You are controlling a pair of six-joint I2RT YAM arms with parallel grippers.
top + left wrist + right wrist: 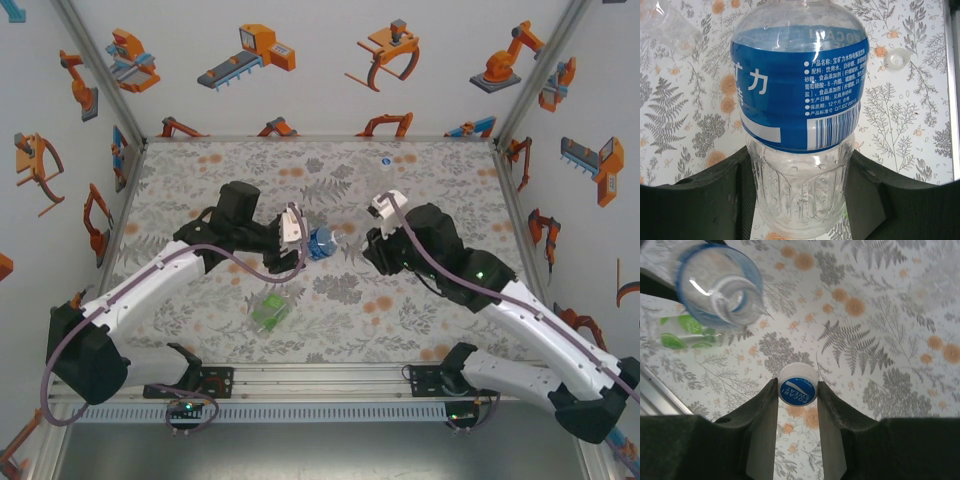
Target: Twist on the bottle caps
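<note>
Right gripper [797,384] pinching blue-topped cap [798,390] between both pads, printed top toward wrist camera. Left gripper [799,167] clamped round lower body of blue-label bottle [800,85], neck open.

Step in hand, as judged: carrying cap to neck; cap and bottle mouth [722,297] apart. Next calls for centring cap over mouth, seating it square, then turning while left holds firm.

Room: gap between arms free. Green-label bottle [270,311] lying near front rail, spare cap [896,58] on desk [440,330] beyond; both off path. Walls close desk sides.
</note>
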